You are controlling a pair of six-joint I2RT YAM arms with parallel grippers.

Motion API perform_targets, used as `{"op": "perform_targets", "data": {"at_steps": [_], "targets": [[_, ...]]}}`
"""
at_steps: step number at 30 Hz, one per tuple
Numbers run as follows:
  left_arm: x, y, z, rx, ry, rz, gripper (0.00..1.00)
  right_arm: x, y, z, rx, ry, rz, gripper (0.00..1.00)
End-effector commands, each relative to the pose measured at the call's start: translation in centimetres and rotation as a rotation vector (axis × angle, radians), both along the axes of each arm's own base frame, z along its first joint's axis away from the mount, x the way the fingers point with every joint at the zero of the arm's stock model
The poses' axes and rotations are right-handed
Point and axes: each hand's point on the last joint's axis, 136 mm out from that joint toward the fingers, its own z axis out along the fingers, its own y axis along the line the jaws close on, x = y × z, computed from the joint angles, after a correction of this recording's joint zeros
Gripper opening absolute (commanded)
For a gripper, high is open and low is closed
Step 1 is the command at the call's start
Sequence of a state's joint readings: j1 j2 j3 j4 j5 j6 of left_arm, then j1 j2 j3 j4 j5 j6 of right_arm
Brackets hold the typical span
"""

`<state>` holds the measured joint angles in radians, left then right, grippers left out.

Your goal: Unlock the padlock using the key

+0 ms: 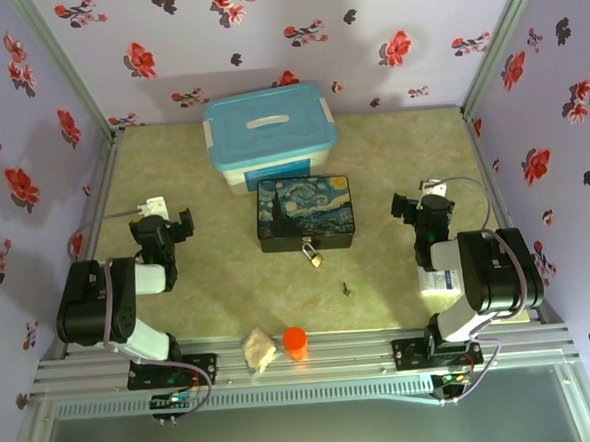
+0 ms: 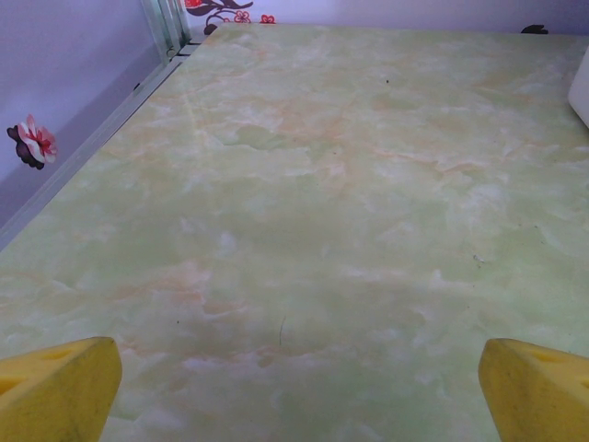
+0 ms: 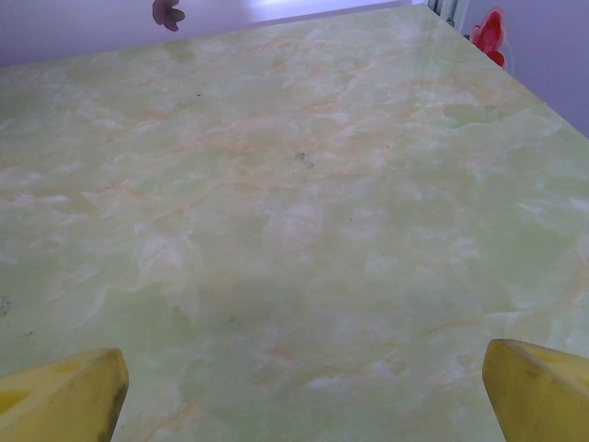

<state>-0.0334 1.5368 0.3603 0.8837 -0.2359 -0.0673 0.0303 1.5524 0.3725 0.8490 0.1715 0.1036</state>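
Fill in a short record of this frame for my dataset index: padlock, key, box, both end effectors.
padlock: at the front edge of the painted box
key: flat on the table, apart from the padlock, nearer the arms
left end effector: open, empty, above bare table
right end effector: open, empty, above bare table
task progress: key not yet picked up

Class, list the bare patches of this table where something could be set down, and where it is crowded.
Free: between left arm and painted box; between that box and right arm; the far corners beside the blue-lidded bin. Crowded: centre front, where padlock, key and orange cylinder sit.
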Motion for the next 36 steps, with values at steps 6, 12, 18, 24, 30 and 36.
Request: {"op": "perform_targets", "data": {"at_steps": [6, 12, 18, 24, 30, 36], "targets": [[-0.8, 1.7, 5.6, 0.025, -0.09, 0.085, 1.0, 0.0, -0.1, 4.0, -0.019, -0.056, 0.012, 0.99], [-1.9, 1.8, 9.7, -0.26, -0.19, 0.18, 1.0, -1.2, 0.1, 6.8, 0.119, -0.031, -0.036, 0.99], [-2.3, -2.9, 9.5, -0.584, -0.216, -0.017, 1.0, -3.8, 2.3, 6.7, 0.355, 0.136, -0.018, 0.99], [-3.5, -8.6, 8.3, -0.727, 0.009, -0.156, 1.0, -6.6, 8.0, 6.6, 0.541, 0.238, 0.215, 0.99], [-5.5, -15.4, 9.8, -0.74, 0.126, -0.311, 1.0, -11.0, 11.5, 3.4, 0.406, 0.416, 0.29, 0.95], [-8.3, -20.8, 10.6, -0.729, 0.198, -0.445, 1.0, -16.4, 14.9, 0.1, 0.278, 0.569, 0.372, 0.9]]}}
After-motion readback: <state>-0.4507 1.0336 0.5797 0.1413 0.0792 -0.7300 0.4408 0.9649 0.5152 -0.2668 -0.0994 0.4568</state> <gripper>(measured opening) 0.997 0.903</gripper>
